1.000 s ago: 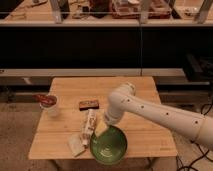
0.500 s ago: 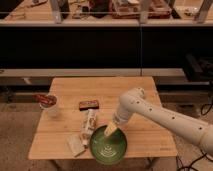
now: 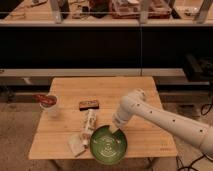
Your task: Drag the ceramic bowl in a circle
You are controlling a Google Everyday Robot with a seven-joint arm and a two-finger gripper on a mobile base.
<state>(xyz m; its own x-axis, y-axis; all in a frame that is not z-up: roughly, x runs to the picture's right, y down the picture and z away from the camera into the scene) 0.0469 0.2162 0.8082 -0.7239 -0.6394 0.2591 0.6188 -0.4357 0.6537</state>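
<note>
Ceramic bowl (image 3: pixel 107 146) sits at front edge of table (image 3: pixel 150 142), just right of snack packets (image 3: pixel 88 124). Gripper (image 3: pixel 114 128) at bowl's far rim; whether it has hold, cannot tell. Step, as judged: securing the rim. Next: confirm hold, then drag in a circle, steering off the packets

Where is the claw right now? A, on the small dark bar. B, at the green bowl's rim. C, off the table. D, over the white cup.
B: the claw is down at the far right rim of the green ceramic bowl.
</note>
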